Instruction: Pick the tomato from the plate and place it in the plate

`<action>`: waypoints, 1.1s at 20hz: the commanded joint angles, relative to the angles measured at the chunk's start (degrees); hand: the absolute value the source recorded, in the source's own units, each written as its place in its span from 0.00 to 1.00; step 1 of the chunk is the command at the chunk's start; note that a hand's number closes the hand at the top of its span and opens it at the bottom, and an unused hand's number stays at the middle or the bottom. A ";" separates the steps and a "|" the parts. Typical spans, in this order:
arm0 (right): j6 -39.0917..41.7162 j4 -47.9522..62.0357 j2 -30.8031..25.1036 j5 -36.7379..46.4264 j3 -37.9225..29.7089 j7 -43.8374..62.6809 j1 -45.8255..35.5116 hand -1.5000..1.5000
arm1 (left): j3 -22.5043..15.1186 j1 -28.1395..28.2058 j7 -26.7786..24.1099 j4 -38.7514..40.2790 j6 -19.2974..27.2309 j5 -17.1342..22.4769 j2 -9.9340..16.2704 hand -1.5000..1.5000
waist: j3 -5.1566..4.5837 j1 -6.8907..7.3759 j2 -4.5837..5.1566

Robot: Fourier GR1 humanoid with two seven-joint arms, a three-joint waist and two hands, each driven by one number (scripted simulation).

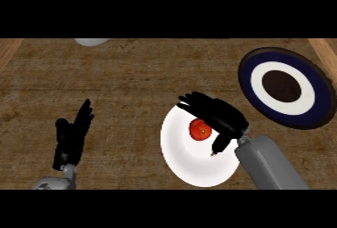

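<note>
right hand (pixel 217 115) fingers stretched out straight above tomato (pixel 200 129) on white plate (pixel 191 167); ringed plate (pixel 286 87) beyond, unobstructed; left hand (pixel 71 136) spread, resting.

Below me the counter (pixel 132 89) runs edge to edge, a brown mottled top w/ a rough, woven-looking grain. Lighter wood strips (pixel 8 51) slant in at the far left & far right corners. A pale grey rounded thing (pixel 92 42), cut off, sits at the far edge, left of centre.
</note>
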 commanded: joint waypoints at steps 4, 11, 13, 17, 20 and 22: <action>-8.54 5.34 3.50 5.48 0.75 -4.04 0.70 1.00 | 0.85 1.50 -0.23 -1.74 -1.00 -1.09 -0.57 0.50 | 0.35 0.24 0.49; -9.52 3.78 3.15 4.67 -4.59 -6.22 -1.50 1.00 | 2.70 -0.89 1.25 -0.29 -2.19 -1.39 -0.89 0.50 | 0.34 0.04 0.47; -14.30 4.77 4.85 5.57 -5.51 -4.49 -1.08 1.00 | 0.03 2.47 4.12 -6.57 0.13 -2.93 -2.28 0.50 | 0.37 0.28 0.41; -16.67 0.82 2.52 3.30 -12.02 -1.52 -1.32 1.00 | 1.61 1.88 0.64 -1.62 -1.57 -1.94 -1.75 0.50 | 0.34 -0.17 0.45; -15.76 1.18 3.77 9.81 -12.57 13.24 1.85 1.00 | 1.61 3.46 1.07 -3.23 -1.86 -1.79 -1.08 0.50 | 0.29 -0.43 0.25; -12.93 3.55 3.33 12.99 -14.42 21.80 0.62 1.00 | 2.14 1.57 2.36 -3.18 -1.78 -1.67 -0.76 0.50 | 0.23 -0.61 0.34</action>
